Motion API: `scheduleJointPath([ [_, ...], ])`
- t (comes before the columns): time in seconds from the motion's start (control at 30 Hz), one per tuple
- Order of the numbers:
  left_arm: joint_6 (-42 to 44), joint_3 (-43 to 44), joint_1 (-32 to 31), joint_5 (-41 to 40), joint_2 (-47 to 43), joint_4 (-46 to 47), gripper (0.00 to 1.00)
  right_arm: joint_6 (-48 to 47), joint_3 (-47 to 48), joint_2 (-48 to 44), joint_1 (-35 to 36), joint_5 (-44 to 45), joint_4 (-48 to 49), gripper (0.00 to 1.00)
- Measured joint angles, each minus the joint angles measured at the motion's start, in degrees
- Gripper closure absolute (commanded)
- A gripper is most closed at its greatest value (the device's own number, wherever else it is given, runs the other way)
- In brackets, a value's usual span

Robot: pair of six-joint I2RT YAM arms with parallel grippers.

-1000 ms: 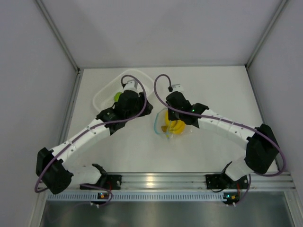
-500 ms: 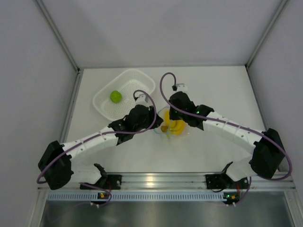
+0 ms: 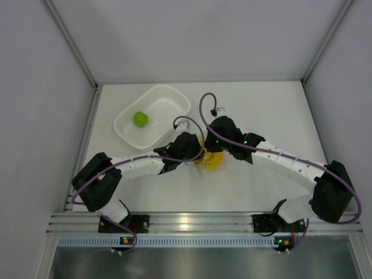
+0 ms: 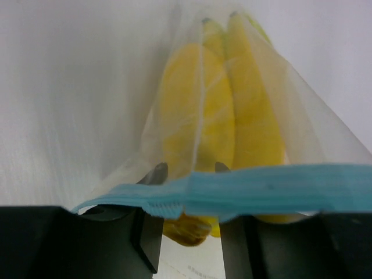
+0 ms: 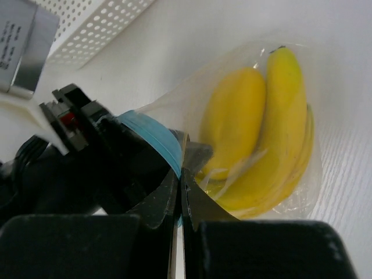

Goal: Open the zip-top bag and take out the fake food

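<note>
The counter (image 3: 279,104) is a plain white surface, walled in by pale panels at the left, right and far sides. A metal rail (image 3: 192,220) runs along its near edge. One thing lies directly on it. A white perforated basket (image 3: 165,107) sits in the far left part, set at a slant to the counter's edges. A clear zip-top bag (image 3: 212,160) with a light blue zip strip is held by the right pincer near the middle, close to the basket's near right corner but apart from it.

Both arms (image 3: 139,165) have white links, black joints, purple cables (image 3: 201,107); the left pincer (image 4: 189,174) is black.
</note>
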Motion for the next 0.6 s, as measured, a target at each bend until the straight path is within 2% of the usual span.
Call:
scheduleJointPath([
  [0.1,-0.61,0.55,-0.13,-1.81,2.78,0.26,0.39,0.07,-1.03,-0.76,0.00,-2.01,0.46,1.00],
  [0.2,-1.09,1.55,-0.33,-2.99,5.31,0.28,0.30,-0.20,-1.49,-1.18,-0.09,-3.41,0.57,1.00],
  [0.23,-1.14,1.92,-0.31,-3.21,6.23,0.26,0.24,-0.37,-1.68,-1.27,-0.13,-3.61,0.72,1.00],
  [0.4,-1.22,3.30,-0.46,-2.25,10.01,1.88,0.22,-0.39,-3.34,-1.31,-0.52,-4.55,1.31,1.00],
  [0.6,-0.70,4.44,-1.05,-1.05,12.04,2.80,0.25,-0.39,-5.31,-1.42,-0.94,-5.60,1.95,1.00],
])
